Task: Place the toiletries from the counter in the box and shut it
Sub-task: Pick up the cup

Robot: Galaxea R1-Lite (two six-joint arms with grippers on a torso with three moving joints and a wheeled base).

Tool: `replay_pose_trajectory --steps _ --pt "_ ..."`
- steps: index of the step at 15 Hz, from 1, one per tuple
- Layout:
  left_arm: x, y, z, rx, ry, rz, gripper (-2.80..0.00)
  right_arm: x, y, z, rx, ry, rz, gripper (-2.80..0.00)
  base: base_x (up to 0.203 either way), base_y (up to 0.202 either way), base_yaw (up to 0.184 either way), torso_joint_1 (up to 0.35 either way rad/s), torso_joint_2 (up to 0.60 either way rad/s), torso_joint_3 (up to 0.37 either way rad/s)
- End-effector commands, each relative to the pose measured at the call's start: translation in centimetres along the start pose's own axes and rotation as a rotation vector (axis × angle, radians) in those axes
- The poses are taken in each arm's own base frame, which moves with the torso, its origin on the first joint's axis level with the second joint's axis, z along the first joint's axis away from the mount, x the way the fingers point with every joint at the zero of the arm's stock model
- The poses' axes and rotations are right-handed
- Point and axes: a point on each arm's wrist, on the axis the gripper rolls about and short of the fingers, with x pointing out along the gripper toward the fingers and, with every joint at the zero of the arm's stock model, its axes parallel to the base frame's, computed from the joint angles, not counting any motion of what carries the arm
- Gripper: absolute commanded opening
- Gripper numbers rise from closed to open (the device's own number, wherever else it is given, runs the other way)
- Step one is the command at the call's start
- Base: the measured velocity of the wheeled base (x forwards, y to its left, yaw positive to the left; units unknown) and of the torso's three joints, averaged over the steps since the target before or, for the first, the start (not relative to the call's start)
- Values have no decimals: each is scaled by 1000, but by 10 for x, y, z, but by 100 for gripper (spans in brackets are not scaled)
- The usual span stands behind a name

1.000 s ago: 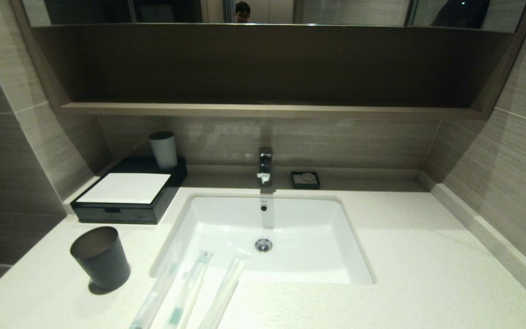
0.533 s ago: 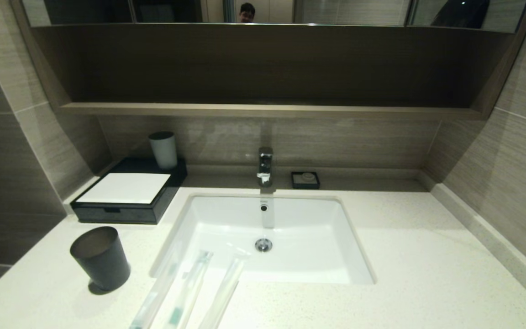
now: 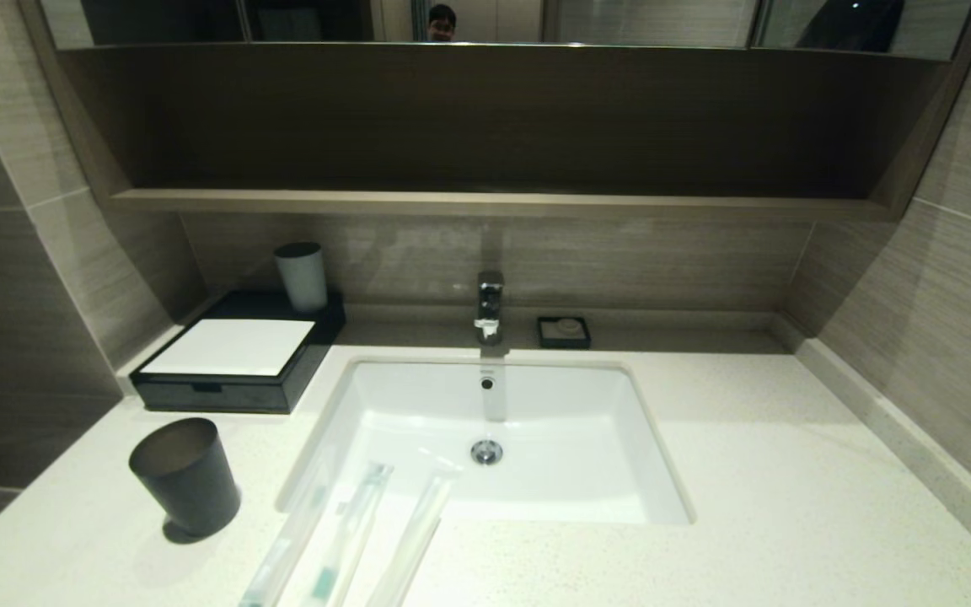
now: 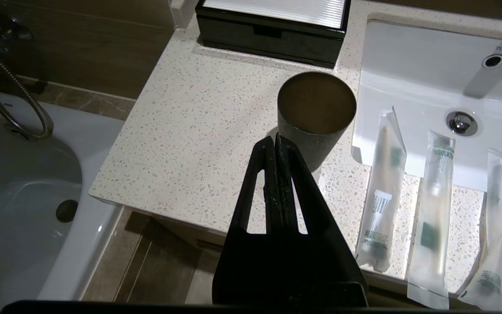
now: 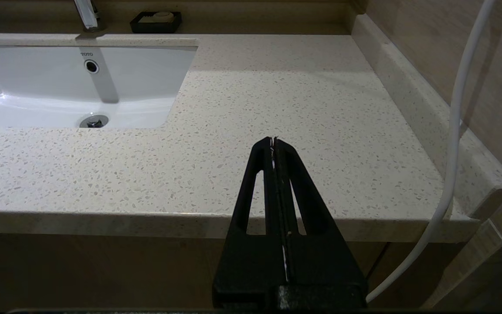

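The toiletries (image 4: 434, 209) — three slim wrapped packets, counted in the left wrist view — lie side by side on the front strip of the counter (image 3: 789, 472), their far ends reaching over the near rim of the white sink (image 3: 603, 396), so you are at the very start: nothing is picked up and no arm shows in the head view. Going left to right, you first have the box (image 3: 237, 362) at the back left corner, its one front drawer pushed in, with one pale cup (image 3: 301, 276) standing on its rear part; in front of it stands one dark grey cup (image 3: 185, 476), upright and just beside the leftmost packet. Then come the three packets, then the sink with one tap (image 3: 490, 305), then one small black soap dish (image 3: 564, 331) against the back wall. Your left gripper (image 4: 276, 141) hangs off the counter's front edge, near the dark cup, fingers clenched together on nothing; your right gripper (image 5: 273, 144) sits off the front edge at the bare right stretch, likewise pressed closed and empty. As I judge it, your next move is the drawer — you need it pulled out by its notch before any packet can go in, and the dark cup stands close to that path, so mind it.
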Motion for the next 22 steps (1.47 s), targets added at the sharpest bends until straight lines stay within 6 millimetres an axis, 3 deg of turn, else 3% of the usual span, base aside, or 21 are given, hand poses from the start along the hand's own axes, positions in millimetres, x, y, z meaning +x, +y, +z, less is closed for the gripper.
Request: replay_pose_trajectory --steps 1,9,22 --pt "2 0 -7 3 20 -2 -280 0 0 0 0 1 0 -280 0 0 0 0 0 0" --pt "34 -4 -25 24 68 1 -280 0 0 0 0 1 0 -280 0 0 0 0 0 0" --pt "34 -4 -55 71 132 -14 -280 0 0 0 0 1 0 -280 0 0 0 0 0 0"
